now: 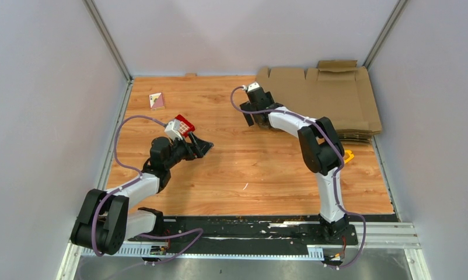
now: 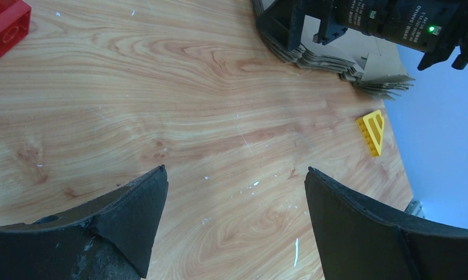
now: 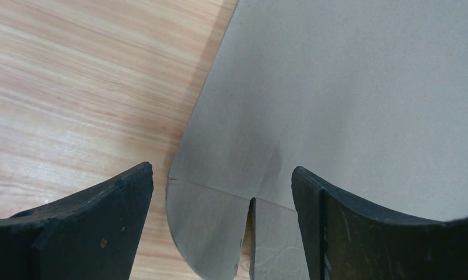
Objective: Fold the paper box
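The wooden table (image 1: 249,169) is standing between pale grey walls (image 1: 45,87). The paper box (image 1: 325,96) is lying flat at the far right corner, on top of a pile of cardboard sheets (image 1: 360,136). The right arm is reaching forward, and the right gripper (image 3: 220,175) is hanging over the near left corner of the paper box, fingers wide apart, holding nothing. The left arm is bending low on the left side. The left gripper (image 2: 236,175) is pointing over bare wood, also wide and empty.
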`<state>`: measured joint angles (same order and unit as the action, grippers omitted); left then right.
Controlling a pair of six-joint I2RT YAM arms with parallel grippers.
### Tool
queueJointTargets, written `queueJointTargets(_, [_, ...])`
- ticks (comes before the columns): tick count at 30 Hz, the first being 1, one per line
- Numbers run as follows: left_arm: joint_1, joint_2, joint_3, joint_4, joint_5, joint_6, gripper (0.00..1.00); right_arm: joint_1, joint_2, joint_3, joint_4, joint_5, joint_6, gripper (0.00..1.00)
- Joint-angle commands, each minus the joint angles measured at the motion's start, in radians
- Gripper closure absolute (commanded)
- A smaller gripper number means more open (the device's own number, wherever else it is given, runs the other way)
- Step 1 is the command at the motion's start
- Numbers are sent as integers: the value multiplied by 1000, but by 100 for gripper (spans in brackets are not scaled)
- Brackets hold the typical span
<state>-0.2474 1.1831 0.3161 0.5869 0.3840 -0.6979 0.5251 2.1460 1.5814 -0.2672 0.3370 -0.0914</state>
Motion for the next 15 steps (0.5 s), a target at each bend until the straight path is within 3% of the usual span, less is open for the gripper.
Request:
queueJointTargets(1, [-4, -5, 24, 18, -2, 20, 6, 1, 23, 54, -14, 78, 21, 14])
queueJointTargets(8, [-4, -11, 28, 4, -9, 24, 6, -13, -5, 33, -10, 133, 43, 27])
queueJointTargets(15, [-4, -17, 29, -2, -11, 29, 6, -43, -80, -27, 11, 63, 78, 25])
